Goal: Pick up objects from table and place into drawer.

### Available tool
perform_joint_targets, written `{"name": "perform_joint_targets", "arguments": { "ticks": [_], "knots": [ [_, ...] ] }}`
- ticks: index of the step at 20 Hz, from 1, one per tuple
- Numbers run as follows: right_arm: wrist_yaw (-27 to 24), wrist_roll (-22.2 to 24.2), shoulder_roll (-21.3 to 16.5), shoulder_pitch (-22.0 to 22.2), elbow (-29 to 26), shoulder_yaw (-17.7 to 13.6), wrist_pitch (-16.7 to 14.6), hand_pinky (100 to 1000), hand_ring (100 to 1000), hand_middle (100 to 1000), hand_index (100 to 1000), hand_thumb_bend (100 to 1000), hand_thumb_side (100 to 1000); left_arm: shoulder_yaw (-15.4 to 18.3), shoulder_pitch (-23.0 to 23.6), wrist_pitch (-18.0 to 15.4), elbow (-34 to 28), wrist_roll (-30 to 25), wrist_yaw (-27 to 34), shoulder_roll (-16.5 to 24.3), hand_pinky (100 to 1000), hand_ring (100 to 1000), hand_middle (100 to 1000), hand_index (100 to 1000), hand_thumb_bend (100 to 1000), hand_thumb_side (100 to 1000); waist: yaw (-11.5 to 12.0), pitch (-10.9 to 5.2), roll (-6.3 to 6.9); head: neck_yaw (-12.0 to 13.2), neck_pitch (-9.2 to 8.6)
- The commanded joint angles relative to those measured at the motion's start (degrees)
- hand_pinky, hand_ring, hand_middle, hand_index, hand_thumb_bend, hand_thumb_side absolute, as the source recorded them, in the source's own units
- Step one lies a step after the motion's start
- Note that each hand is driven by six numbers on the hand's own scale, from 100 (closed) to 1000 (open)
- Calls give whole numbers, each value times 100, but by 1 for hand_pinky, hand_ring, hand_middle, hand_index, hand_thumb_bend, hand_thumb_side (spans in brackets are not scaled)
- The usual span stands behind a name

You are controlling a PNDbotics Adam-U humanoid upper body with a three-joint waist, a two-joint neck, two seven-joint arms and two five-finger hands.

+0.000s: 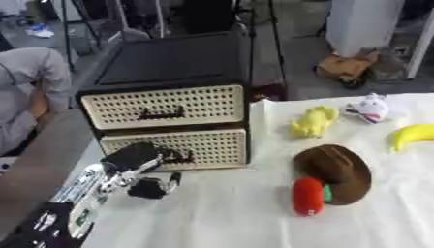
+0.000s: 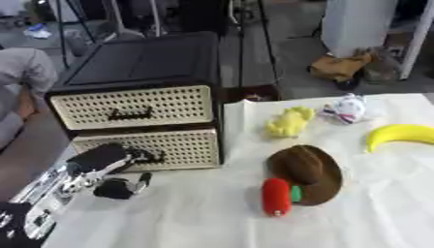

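1. Drawer unit point(image 1: 169, 104) is the landmark: black frame, flat dark top, two cream drawers with a perforated, woven-look front, each with a small dark handle. It stands at the far-left part of the table point(image 1: 237, 213), which is covered with a pale, slightly creased cloth.
2. Left hand point(image 1: 146, 169), black with silver joints, sits right at the front of the lower drawer point(image 1: 199, 147), at its left half, close to the lower handle point(image 1: 179, 156). Fingers are curled; whether they hook the handle or hold nothing, I cannot tell.
3. Both drawers appear closed, fronts flush with the frame.
4. Right hand does not show in either view.
5. Brown hat point(image 1: 337, 172), soft felt look, domed crown and wide brim, lies on the cloth right of the lower drawer, well apart from the left hand.
6. Red plush item point(image 1: 308, 195), oblong with a green end, lies against the hat's near-left brim, touching it.
7. Yellow plush toy point(image 1: 315, 121), lumpy and soft, lies right of the upper drawer point(image 1: 165, 106), near the unit's right side.
8. White plush toy point(image 1: 370, 108), with pink and dark marks, lies farther right, just beyond the yellow one.
9. Banana point(image 2: 402, 133), smooth and curved, lies farthest right of the unit, near the picture edge.
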Motion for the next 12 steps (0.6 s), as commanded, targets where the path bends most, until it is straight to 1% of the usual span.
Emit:
{"name": "perform_joint_targets", "arguments": {
  "ticks": [1, 8, 12],
  "knots": [
    [7, 23, -77, -66, -88, -64, 5, 582, 737, 601, 738, 100, 846, 84, -121, 25, 13, 42, -83, 88, 100, 100, 100, 888, 100, 639, 9, -98, -31, 51, -53],
    [-23, 48, -56, -84, -88, -65, 0, 583, 737, 600, 738, 100, 844, 92, -169, 94, 133, -49, -42, 37, 100, 100, 100, 876, 100, 644, -45, -85, -31, 142, -98],
    [-44, 65, -39, -89, -88, -63, 10, 583, 738, 600, 739, 100, 838, 103, -191, 112, 228, -116, 15, 15, 100, 100, 100, 839, 100, 639, -42, -84, -21, 182, -116]
  ]
}}
